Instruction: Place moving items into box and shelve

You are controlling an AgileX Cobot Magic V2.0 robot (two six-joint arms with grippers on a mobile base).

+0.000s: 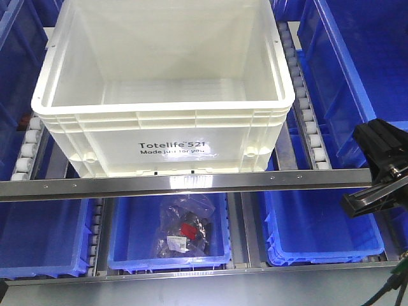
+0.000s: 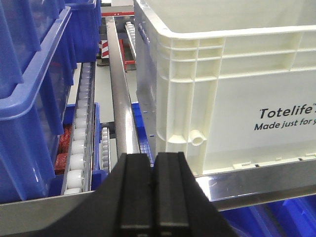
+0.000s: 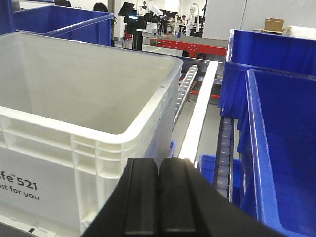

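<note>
Shelving of roller rails and blue bins surrounds the box, a large white tote sitting on the rails against the front metal bar, likely so it stays put. Its inside looks bare (no toy foods visible anywhere). Left end effector sits clenched and empty just off the box's front left corner; right end effector, also clenched and empty, sits just off its front right corner.
</note>
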